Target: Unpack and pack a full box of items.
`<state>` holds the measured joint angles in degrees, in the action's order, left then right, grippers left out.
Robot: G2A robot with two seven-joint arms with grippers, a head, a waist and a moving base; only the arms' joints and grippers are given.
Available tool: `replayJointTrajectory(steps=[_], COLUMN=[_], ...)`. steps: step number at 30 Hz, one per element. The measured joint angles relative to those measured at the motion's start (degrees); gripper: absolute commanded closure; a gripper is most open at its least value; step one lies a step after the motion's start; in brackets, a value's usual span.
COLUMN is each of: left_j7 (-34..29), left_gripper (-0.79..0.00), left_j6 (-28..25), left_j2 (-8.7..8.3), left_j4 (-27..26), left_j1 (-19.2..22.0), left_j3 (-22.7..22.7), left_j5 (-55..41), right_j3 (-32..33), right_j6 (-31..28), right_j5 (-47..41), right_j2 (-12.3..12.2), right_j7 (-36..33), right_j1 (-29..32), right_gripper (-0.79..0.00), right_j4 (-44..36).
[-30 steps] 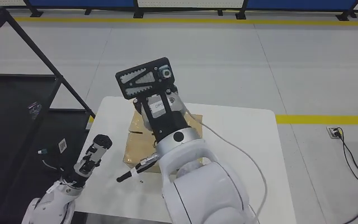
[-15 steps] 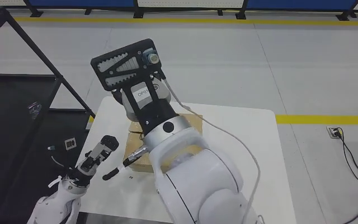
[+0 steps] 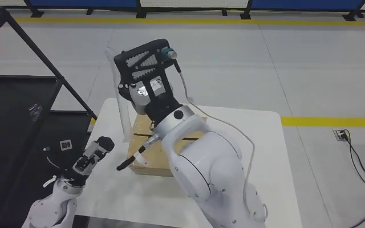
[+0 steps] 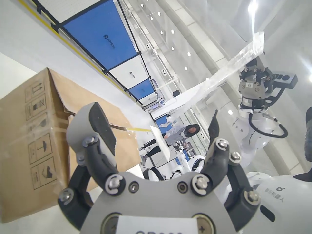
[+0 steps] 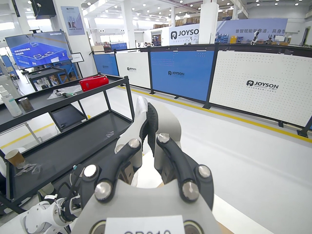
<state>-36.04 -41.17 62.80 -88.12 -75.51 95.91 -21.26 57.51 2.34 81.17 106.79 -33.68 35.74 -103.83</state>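
Note:
A brown cardboard box stands on the white table; in the left wrist view the box shows its printed side, with clear tape across the corner. My right gripper is raised high above the box's left end and is shut on a long strip of clear tape that hangs down to the box. The right wrist view has the fingers pinching the tape. My left gripper is open and holds nothing, low at the table's left edge, apart from the box.
A black shelf cart stands left of the table; the cart carries a red case, a paper cup and scraps. A slim dark rod lies over the box's near-left corner. Bare table surface extends to the right.
The right gripper swung left, then back, staying high; a strip of clear tape now stretches from it down to the box. The left gripper shifted slightly along the table's edge.

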Motion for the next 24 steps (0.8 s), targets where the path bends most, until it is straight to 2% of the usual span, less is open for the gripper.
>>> replayJointTrajectory(steps=[5, 9, 17, 20, 24], left_j7=[6.0, 9.7, 22.2, 25.7, 28.5], left_gripper=[-0.785, -0.785, -0.785, -0.785, -0.653], left_j6=[-4.1, -5.5, -5.9, -5.4, -4.7], left_j2=[0.66, 1.19, 2.48, 2.91, 3.28], left_j4=[-1.2, -1.2, -2.3, -3.0, -3.0], left_j1=[0.2, 1.3, 2.2, 1.9, 2.3], left_j3=[-1.9, -4.2, -6.6, -7.7, -8.7], left_j5=[5.9, 9.0, 25.9, 29.1, 29.9], right_j3=[-0.6, -0.8, -1.0, -1.0, -1.0], right_j6=[1.3, 2.4, 4.6, 4.8, 4.7], right_j5=[0.1, -0.4, -0.8, -0.9, -1.0], right_j2=[0.3, 0.6, 1.2, 1.3, 1.5], right_j7=[0.9, 1.2, 0.5, 0.1, -0.1], right_j1=[-0.8, -1.3, -2.2, -2.3, -2.4], right_gripper=[0.0, 0.0, 0.0, 0.0, 0.0], right_j4=[1.3, 1.5, 1.6, 1.7, 1.8])
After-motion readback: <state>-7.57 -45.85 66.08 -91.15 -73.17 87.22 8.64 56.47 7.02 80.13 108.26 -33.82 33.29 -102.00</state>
